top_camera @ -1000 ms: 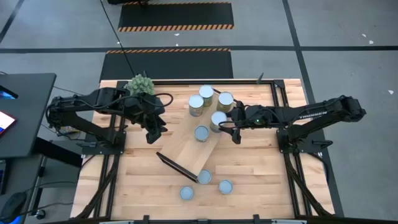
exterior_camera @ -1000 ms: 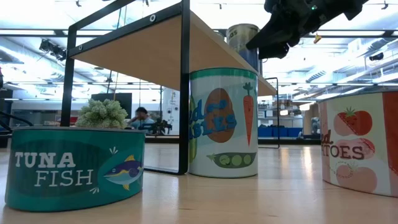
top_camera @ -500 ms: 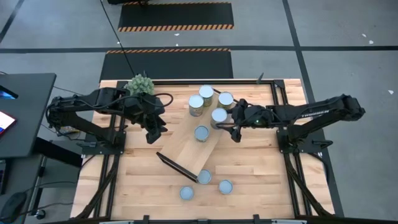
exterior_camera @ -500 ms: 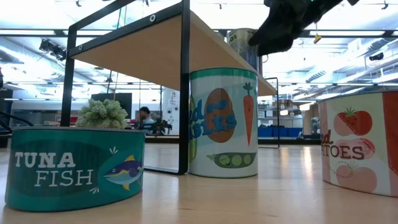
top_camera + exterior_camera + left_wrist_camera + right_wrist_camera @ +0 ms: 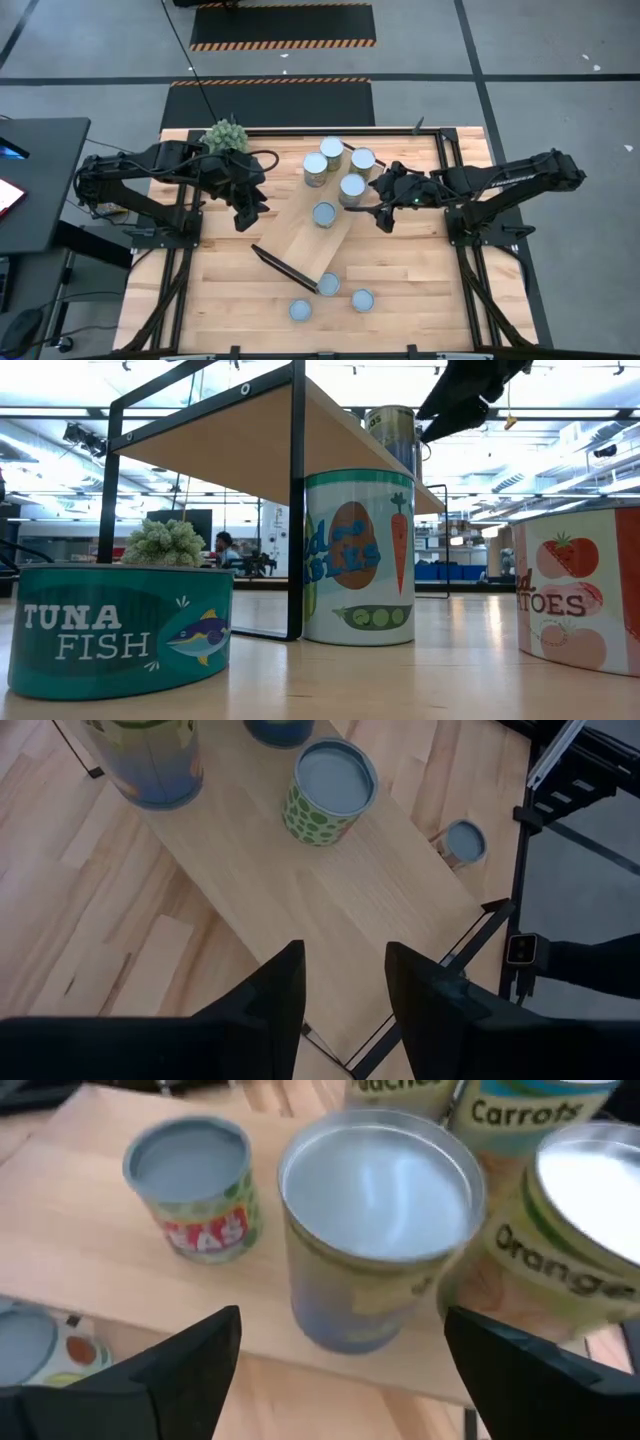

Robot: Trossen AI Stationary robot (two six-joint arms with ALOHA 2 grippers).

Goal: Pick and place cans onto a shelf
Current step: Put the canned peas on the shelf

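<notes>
Shelf: the long light-wood board with thin dark end frames [image 5: 312, 238] lies slanted across the centre of the plank tabletop [image 5: 400, 280] in the high view.
Cans on the shelf: one small can with a blue-grey lid [image 5: 324, 214] near the board's middle, a taller silvery-topped can [image 5: 351, 188] at its upper right end, and three more tall cans clustered beside it.
Other cans: three sit at the lower centre, off the board's lower end [image 5: 361, 300].
Right gripper: the dark two-finger right gripper [image 5: 381, 202] hangs just right of the silvery-topped can, fingers spread wide, holding nothing.
Left gripper: the dark left gripper [image 5: 248, 213] waits left of the board, fingers a little apart and empty.
Plant: a bushy green plant [image 5: 224, 135] stands at the table's upper left corner.
</notes>
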